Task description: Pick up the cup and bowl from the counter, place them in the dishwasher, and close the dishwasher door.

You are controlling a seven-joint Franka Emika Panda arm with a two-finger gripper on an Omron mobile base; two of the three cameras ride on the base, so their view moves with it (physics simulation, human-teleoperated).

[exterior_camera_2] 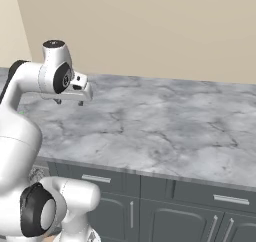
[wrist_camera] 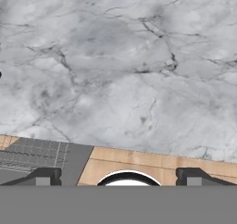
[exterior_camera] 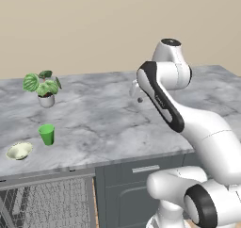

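1. Dishwasher: lower left of the left base view, nearest the camera, set under the counter edge; its grey wire rack shows behind the dark frame. The door is down.
2. Bowl: pale, shallow, upright on the counter near its front edge, directly above the dishwasher.
3. Cup: green, upright, just beside the bowl on its right and slightly farther back; the two do not touch.
4. Potted plant: white pot with broad leaves, behind the cup, well apart from it.
5. Gripper: held above the bare marble, well to the right of the cup and bowl, pointing down. In the hand view both fingertips stand far apart at the bottom corners, with nothing between them.
6. Drawers: dark grey fronts with silver handles, below the counter at right.
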